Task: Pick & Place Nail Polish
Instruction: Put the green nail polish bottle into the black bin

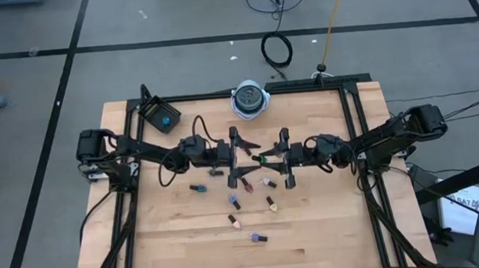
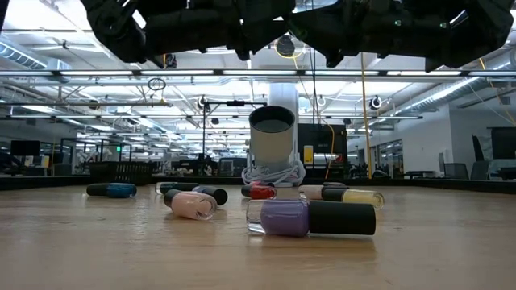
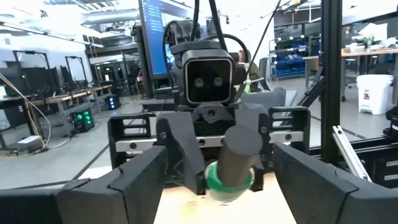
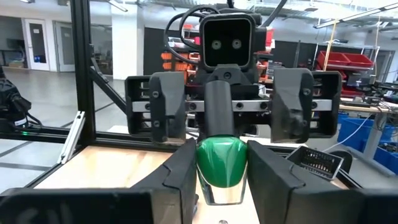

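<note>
High above the table's middle my two grippers face each other. My right gripper (image 4: 221, 152) is shut on a green nail polish bottle (image 4: 221, 163), whose dark cap (image 3: 242, 146) points at my left gripper (image 1: 243, 158). That gripper is open, with its fingers wide apart on either side of the cap, touching nothing. Several other nail polish bottles lie on their sides on the wood below, among them a purple one (image 2: 284, 217) and a pink one (image 2: 193, 205). My right gripper pinches the bottle's green glass body (image 4: 221, 155) between its two fingers. They reach in level from the table's right side and lie along the bottle. The bottle is lifted clear of the table and lies about level, its cap sticking out past the fingertips.
A small black square box (image 1: 160, 116) with a teal bottle in it stands at the far left of the table. A round white-and-blue container (image 1: 250, 99) sits at the far edge. The loose bottles (image 1: 234, 201) lie below the grippers, with bare wood nearer the front edge.
</note>
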